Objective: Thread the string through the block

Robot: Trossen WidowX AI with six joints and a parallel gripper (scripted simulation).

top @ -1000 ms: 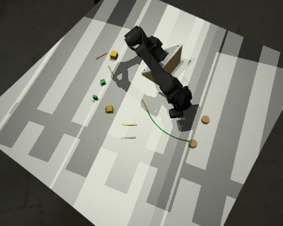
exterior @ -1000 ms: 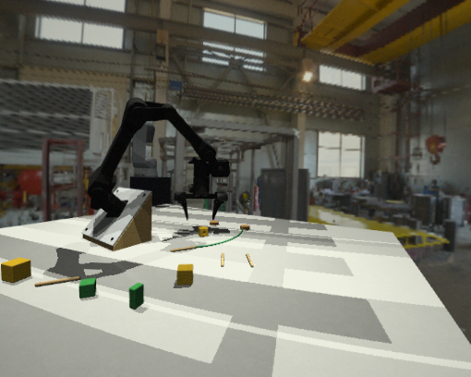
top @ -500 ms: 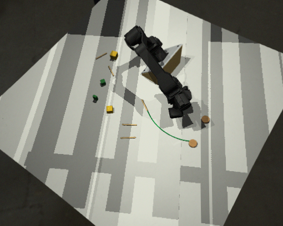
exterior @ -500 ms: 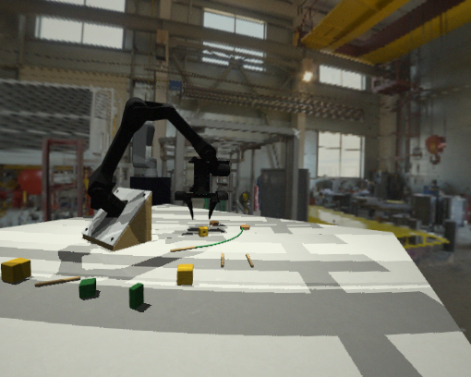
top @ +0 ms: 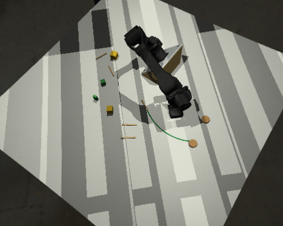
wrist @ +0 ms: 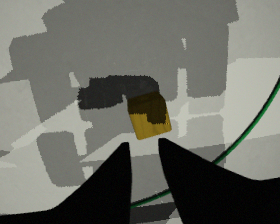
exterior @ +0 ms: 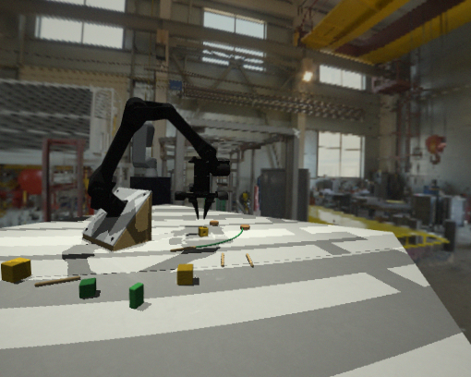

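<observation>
The stick on the string (top: 144,105) (exterior: 183,249) lies on the table; it does not show in the wrist view. Its green string (top: 168,134) (exterior: 224,242) curves to a round button (top: 193,143) (exterior: 245,226). A small yellow block (exterior: 201,232) (wrist: 142,129) stands on the table, with a dark spot like a hole on one side; the arm hides it in the top view. My gripper (exterior: 201,218) (wrist: 144,146) points down above this block, touching nothing. Its fingertips are a small gap apart with nothing between them, so it is narrowly open.
A second button (top: 206,119) (exterior: 214,223) lies near the first. Two yellow blocks (top: 110,109) (top: 114,55), two green pieces (top: 102,82) (top: 95,97) and several loose sticks (top: 129,124) (top: 128,137) (top: 101,56) lie farther left in the top view. The arm's wedge base (top: 173,62) (exterior: 138,224) stands behind.
</observation>
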